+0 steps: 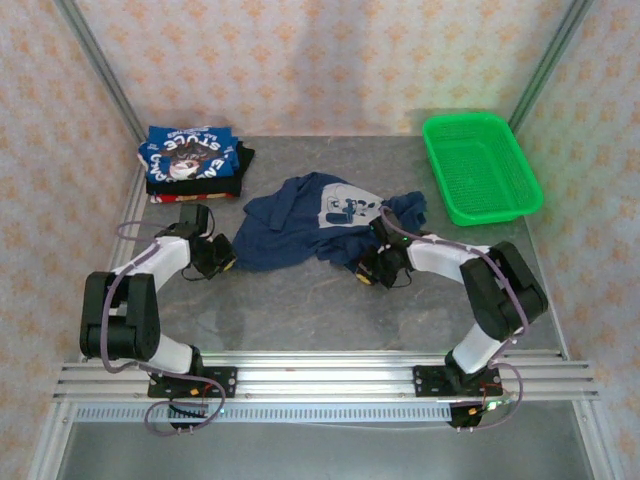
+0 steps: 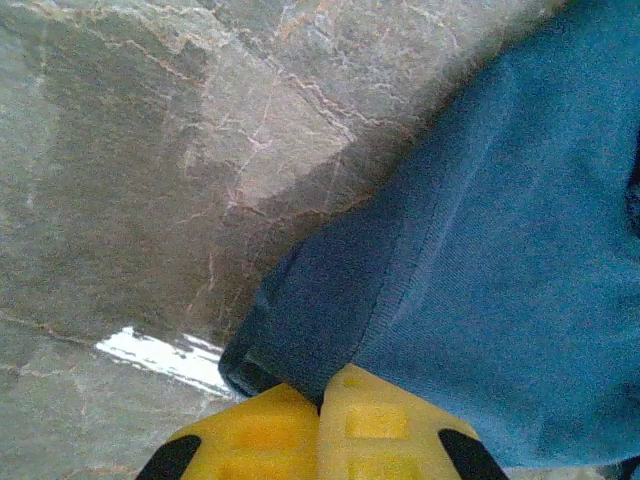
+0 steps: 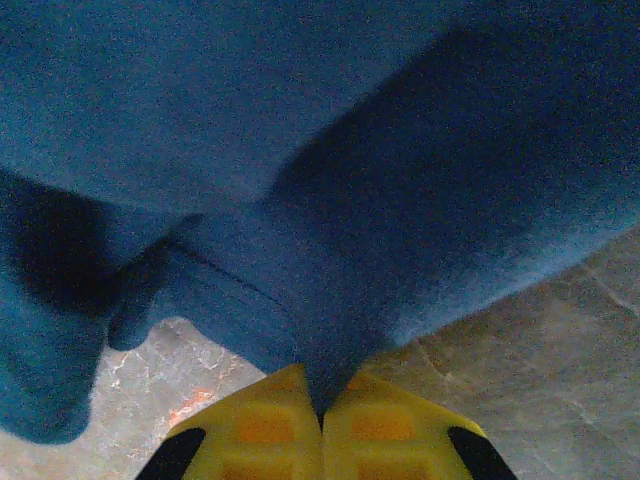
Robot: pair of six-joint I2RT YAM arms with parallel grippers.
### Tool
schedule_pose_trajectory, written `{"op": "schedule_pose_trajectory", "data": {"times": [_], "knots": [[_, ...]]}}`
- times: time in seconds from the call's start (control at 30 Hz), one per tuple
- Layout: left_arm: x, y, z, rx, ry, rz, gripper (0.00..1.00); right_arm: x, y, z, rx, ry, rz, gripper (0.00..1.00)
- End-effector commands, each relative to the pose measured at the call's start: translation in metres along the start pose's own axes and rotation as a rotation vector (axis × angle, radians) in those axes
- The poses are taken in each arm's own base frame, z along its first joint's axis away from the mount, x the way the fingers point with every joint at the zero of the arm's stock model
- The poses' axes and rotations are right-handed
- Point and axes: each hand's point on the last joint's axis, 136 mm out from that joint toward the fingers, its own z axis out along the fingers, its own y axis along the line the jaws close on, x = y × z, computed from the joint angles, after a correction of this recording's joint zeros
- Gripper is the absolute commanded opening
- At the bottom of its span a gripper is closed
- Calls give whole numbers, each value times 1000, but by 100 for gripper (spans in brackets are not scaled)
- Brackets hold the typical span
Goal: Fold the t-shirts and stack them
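A crumpled navy t-shirt (image 1: 305, 220) with a pale print lies mid-table. My left gripper (image 1: 222, 262) is shut on its near left hem; in the left wrist view the yellow fingers (image 2: 260, 430) pinch the hemmed corner of the navy t-shirt (image 2: 480, 280) against the table. On the shirt's near right edge my right gripper (image 1: 366, 272) is shut too, and in the right wrist view its fingers (image 3: 380, 425) clamp a fold of the navy t-shirt (image 3: 330, 180). A folded stack of t-shirts (image 1: 192, 160), blue with white lettering on top, dark and red below, sits at the back left.
A green mesh basket (image 1: 480, 165) stands at the back right. The grey stone-patterned table (image 1: 300, 310) is bounded by a metal rail at the near edge and papered walls on the other sides.
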Motion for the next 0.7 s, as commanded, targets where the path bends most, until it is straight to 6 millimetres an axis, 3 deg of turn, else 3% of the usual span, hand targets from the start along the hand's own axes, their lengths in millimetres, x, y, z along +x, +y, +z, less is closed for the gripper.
{"op": "schedule_pose_trajectory", "data": {"times": [0.0, 0.17, 0.4, 0.57, 0.67], "knots": [[-10, -13, -27, 18, -44, 46, 0, -19, 22, -35, -12, -131, -37, 0], [-32, -43, -81, 72, -151, 95, 0, -36, 65, -115, -83, -255, -133, 0], [-61, -98, -161, 212, -316, 153, 0, -58, 94, -219, -242, -431, -149, 0], [-80, -139, -237, 312, -481, 216, 0, -55, 125, -309, -415, -562, -229, 0], [-87, -157, -288, 353, -588, 253, 0, -52, 133, -364, -501, -662, -254, 0]]}}
